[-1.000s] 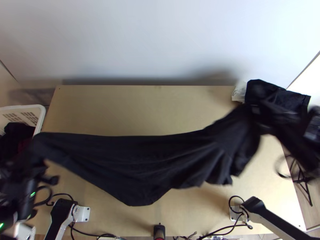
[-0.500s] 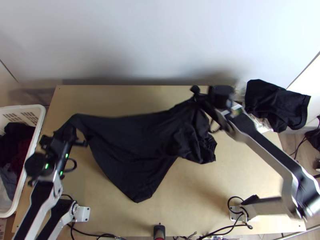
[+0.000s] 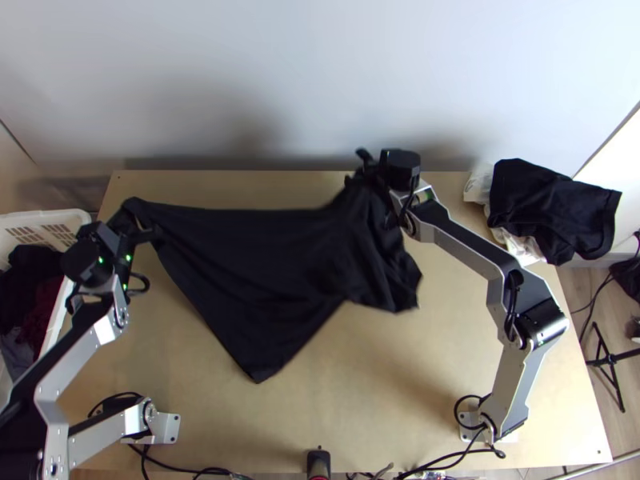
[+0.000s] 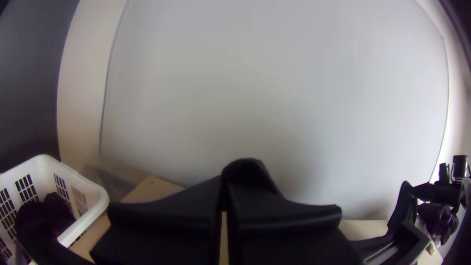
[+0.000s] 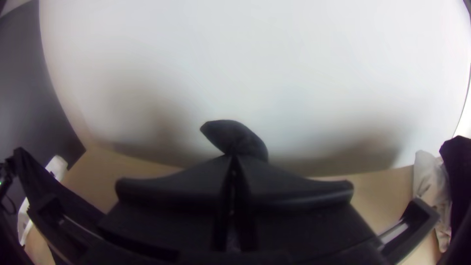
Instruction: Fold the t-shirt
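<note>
The black t-shirt (image 3: 256, 264) hangs between the two grippers in the top view, stretched along its upper edge, a pointed part drooping toward the near edge and folds bunched at its right. At its upper left corner is my left gripper (image 3: 132, 220); in the left wrist view the left gripper (image 4: 224, 189) is shut with cloth (image 4: 245, 169) poking out past its fingertips. My right gripper (image 3: 368, 166) is at the shirt's upper right part, near the table's far edge. In the right wrist view the right gripper (image 5: 234, 162) is shut on a flap of the cloth (image 5: 230, 133).
A white basket (image 3: 76, 220) with dark clothes stands at the table's left. Another black cloth (image 3: 552, 208) lies over white material (image 3: 480, 184) at the far right corner. The white wall (image 3: 320, 80) rises behind the table. Cables run along the near edge.
Both grippers have moved toward the far edge with the shirt, and the right one also well to the left from the right side. The shirt's span has narrowed and its lower point has shifted away from the near edge.
</note>
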### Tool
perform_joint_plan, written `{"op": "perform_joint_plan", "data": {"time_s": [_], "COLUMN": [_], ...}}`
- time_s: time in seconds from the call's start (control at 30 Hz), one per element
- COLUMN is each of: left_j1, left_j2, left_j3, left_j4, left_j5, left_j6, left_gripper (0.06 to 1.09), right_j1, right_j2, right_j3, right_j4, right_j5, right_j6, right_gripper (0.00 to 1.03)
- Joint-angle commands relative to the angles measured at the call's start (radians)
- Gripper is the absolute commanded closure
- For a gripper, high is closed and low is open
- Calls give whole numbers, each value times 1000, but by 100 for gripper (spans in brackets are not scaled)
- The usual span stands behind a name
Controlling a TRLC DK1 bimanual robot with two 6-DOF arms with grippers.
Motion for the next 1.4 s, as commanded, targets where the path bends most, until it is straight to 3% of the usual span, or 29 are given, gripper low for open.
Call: {"op": "perform_joint_plan", "data": {"time_s": [0.0, 0.03, 0.07, 0.1, 0.13, 0.23, 0.5, 0.7, 0.9, 1.17, 1.37], "left_j1": [46, 46, 46, 43, 37, 28, 106, 101, -366, -529, -560], "left_j2": [129, 129, 120, 109, 93, 51, -142, -490, -949, -1041, -1052], "left_j3": [76, 72, 59, 47, 32, -1, -102, -129, -232, -218, -248], "left_j4": [18, 15, 17, 15, 9, -5, -45, -358, -707, -996, -1111], "left_j5": [-83, -83, -87, -83, -82, -83, -76, 39, 30, 52, 145], "left_j6": [-28, -29, -45, -55, -57, -51, -16, -19, 92, -26, -39], "left_gripper": [105, 103, 81, 44, 6, 10, 10, 10, 10, 10, 10], "right_j1": [17, 19, 23, 28, 33, 52, 75, 28, -13, -12, -50], "right_j2": [18, 17, 14, 14, 14, -38, -453, -738, -875, -922, -963], "right_j3": [130, 153, 179, 202, 210, 133, -304, -548, -635, -660, -736], "right_j4": [91, 71, 0, -80, -140, -224, -207, -222, -278, -360, -374], "right_j5": [17, 25, 23, 23, 23, 23, 23, 23, 19, 15, 15], "right_j6": [-3, 5, 13, 22, 20, 22, 99, 99, 97, 134, 215], "right_gripper": [100, 96, 70, 28, 1, 4, 4, 4, 4, 6, 5]}}
